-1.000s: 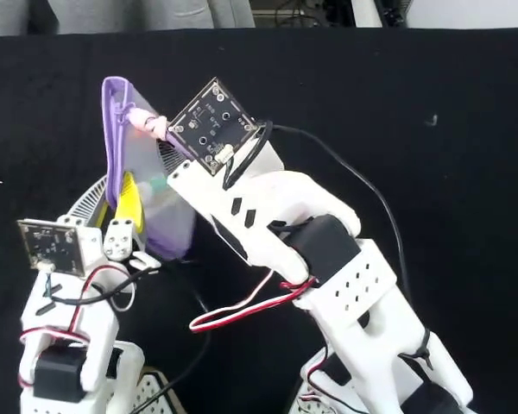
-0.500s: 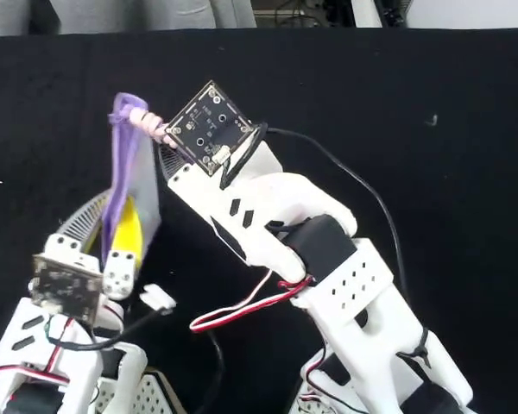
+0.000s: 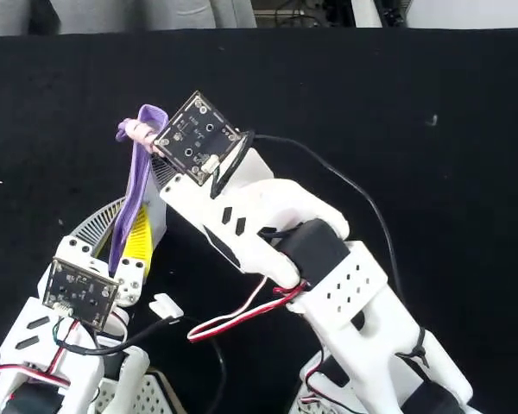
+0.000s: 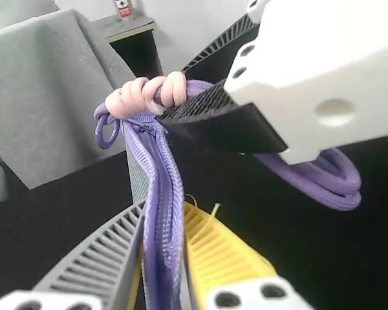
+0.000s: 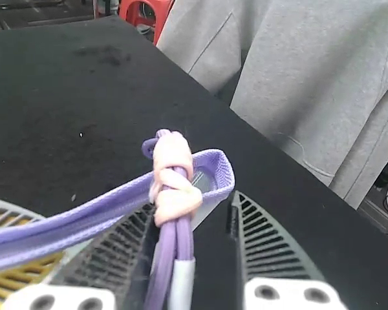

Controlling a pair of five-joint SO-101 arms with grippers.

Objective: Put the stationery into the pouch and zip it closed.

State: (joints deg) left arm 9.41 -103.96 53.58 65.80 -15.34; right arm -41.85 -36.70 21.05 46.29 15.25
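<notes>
Pouch: 1, purple (image 3: pixel 136 194), raised above the black worktop (image 3: pixel 397 112) and held by the left fingers only.
Cord: 1 purple pull cord (image 5: pixel 171 248) with 1 pink knot (image 5: pixel 171 174) just past the tips of the right fingers.
Right fingers (image 5: pixel 271 245): 2, dark, open around the cord below the knot.
Left fingers (image 4: pixel 97 265): 1 grey, 1 yellow (image 3: pixel 139 241), grasping the pouch's lower end between them.
Stationery: could not tell.
Around: 1 black cable (image 3: pixel 354 185) and 1 red-and-white wire bundle (image 3: pixel 242 315) beside the right arm.

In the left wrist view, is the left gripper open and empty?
No, the left gripper is shut on the pouch, whose purple zipper edge sits pinched between its grey and yellow fingers.
</notes>
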